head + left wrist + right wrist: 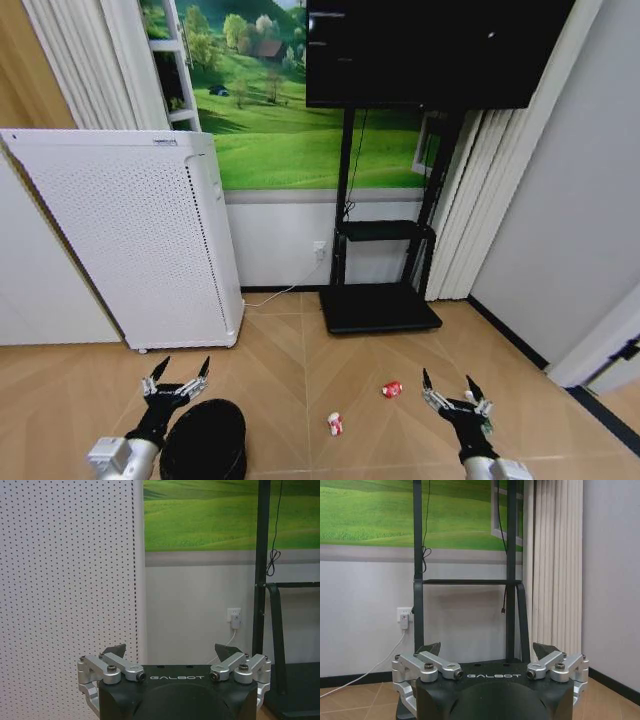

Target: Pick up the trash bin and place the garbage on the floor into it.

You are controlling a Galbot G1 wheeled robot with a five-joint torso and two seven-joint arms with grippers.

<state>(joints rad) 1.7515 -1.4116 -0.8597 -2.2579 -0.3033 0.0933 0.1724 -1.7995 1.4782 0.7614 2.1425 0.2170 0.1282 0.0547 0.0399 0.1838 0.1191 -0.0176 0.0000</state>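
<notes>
**Getting ready to grab the bin**

I am holding both arms out low in front of me. My left gripper (177,372) is spread wide with nothing in it, and the trash bin (204,440) is sitting just under and beside it. My right gripper (449,388) is wide too, holding nothing. Two bits of garbage, a red packet (392,389) and a red-and-white wrapper (335,424), are lying on the floor (290,370) between my grippers. I think I am starting the first step: next, my left fingers need to go down onto the bin's rim.

One black trash bin (204,440), two red-and-white scraps of garbage (335,423) on the floor (both small).
</notes>
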